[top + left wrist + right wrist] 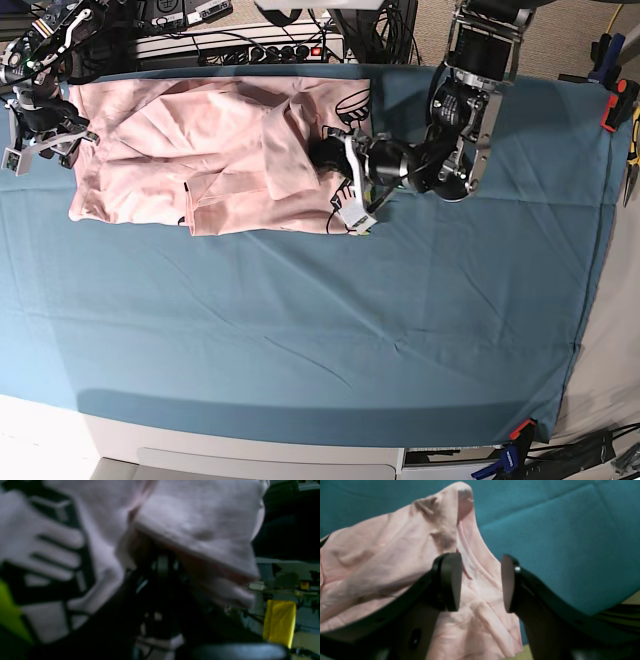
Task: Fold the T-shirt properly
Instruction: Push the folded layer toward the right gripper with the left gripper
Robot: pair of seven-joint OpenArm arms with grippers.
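The pale pink T-shirt [200,150] lies crumpled across the back left of the teal table cloth [300,330]. Its black graphics [356,104] show at its right end. My left gripper [332,156] is at that right end, shut on the T-shirt. In the left wrist view the T-shirt [200,525] drapes over the dark left gripper [160,563] and hides its fingertips. My right gripper [52,136] hovers at the shirt's left end. In the right wrist view the right gripper [481,582] stands open over a raised fold of the T-shirt [382,562], with nothing gripped.
A power strip with cables [240,45] runs behind the table's back edge. Clamps [612,95] hold the cloth at the right edge, another clamp [520,432] at the front right corner. A yellow object [280,622] stands off the table in the left wrist view.
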